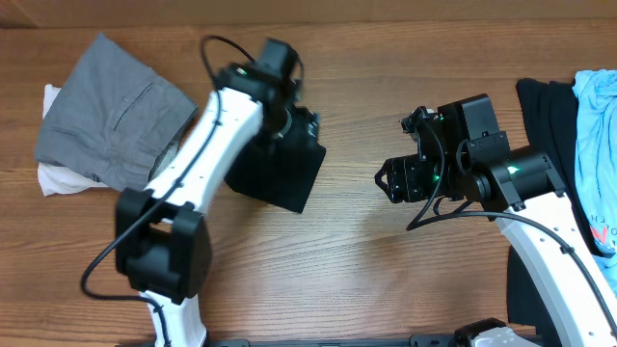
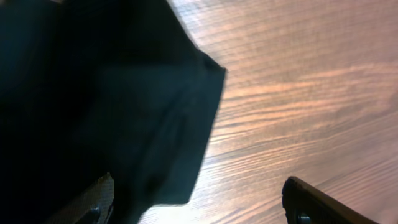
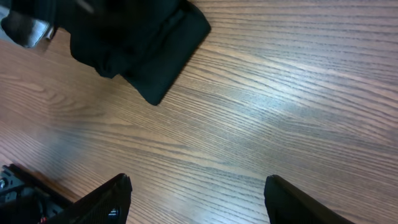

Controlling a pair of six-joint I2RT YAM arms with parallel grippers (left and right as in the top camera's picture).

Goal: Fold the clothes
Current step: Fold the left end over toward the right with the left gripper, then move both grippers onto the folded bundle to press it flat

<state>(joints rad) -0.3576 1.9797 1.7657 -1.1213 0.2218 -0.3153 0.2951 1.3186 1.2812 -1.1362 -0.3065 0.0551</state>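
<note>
A folded black garment [image 1: 284, 178] lies on the wooden table left of centre. It also shows in the left wrist view [image 2: 124, 93] and at the top left of the right wrist view [image 3: 143, 37]. My left gripper [image 1: 297, 123] hovers over its far edge. Its fingers [image 2: 198, 190] are wide open, and the fabric lies under and beside the left finger. My right gripper [image 1: 386, 180] is open and empty [image 3: 198, 183] over bare wood, to the right of the garment and apart from it.
A folded grey garment [image 1: 106, 111] lies on a white one [image 1: 58, 181] at the far left. A pile of black [image 1: 545, 111] and light-blue [image 1: 598, 106] garments sits at the right edge. Bare wood [image 1: 366, 270] spans the centre front.
</note>
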